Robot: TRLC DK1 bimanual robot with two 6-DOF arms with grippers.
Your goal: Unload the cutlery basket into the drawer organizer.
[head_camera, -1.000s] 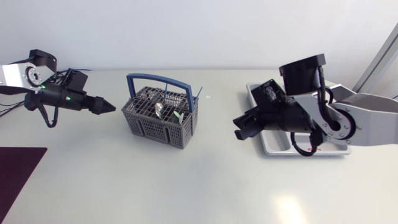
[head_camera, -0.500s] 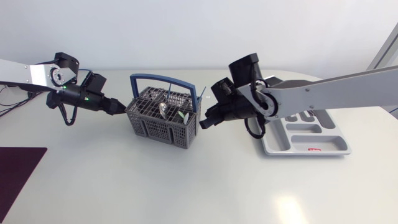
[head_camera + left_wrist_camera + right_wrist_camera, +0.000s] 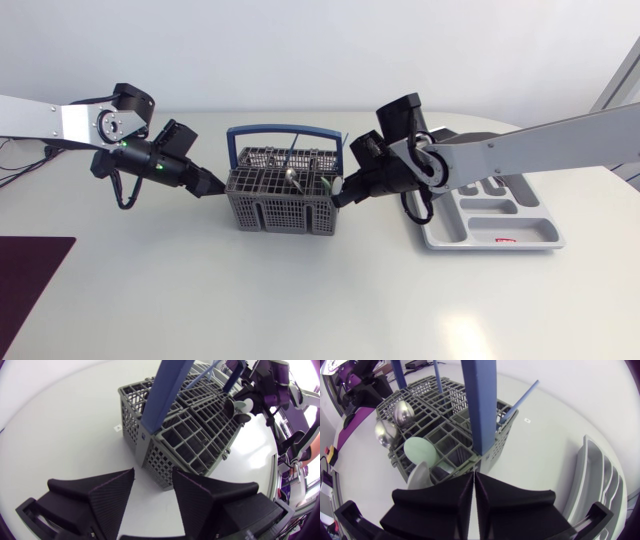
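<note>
The grey cutlery basket (image 3: pixel 280 205) with a blue handle (image 3: pixel 290 130) stands mid-table, squared to the front edge. It holds metal spoons (image 3: pixel 395 420), a pale green spoon (image 3: pixel 420 450) and blue-handled pieces (image 3: pixel 520 400). My left gripper (image 3: pixel 218 188) is at the basket's left end, open; the basket's corner (image 3: pixel 162 457) lies just ahead of the gap between its fingers (image 3: pixel 107 495). My right gripper (image 3: pixel 343 195) is shut, its tips (image 3: pixel 474 482) against the basket's right end wall, below the handle post. The light grey drawer organizer (image 3: pixel 500 215) lies to the right, behind my right arm.
A dark maroon mat (image 3: pixel 30 275) covers the front left corner of the table. One edge of the organizer (image 3: pixel 600 480) runs beside my right gripper. Bare tabletop stretches in front of the basket.
Both arms have swung in to the basket's two ends. The right gripper has shut and the left has narrowed. The basket has shifted right and turned square.
</note>
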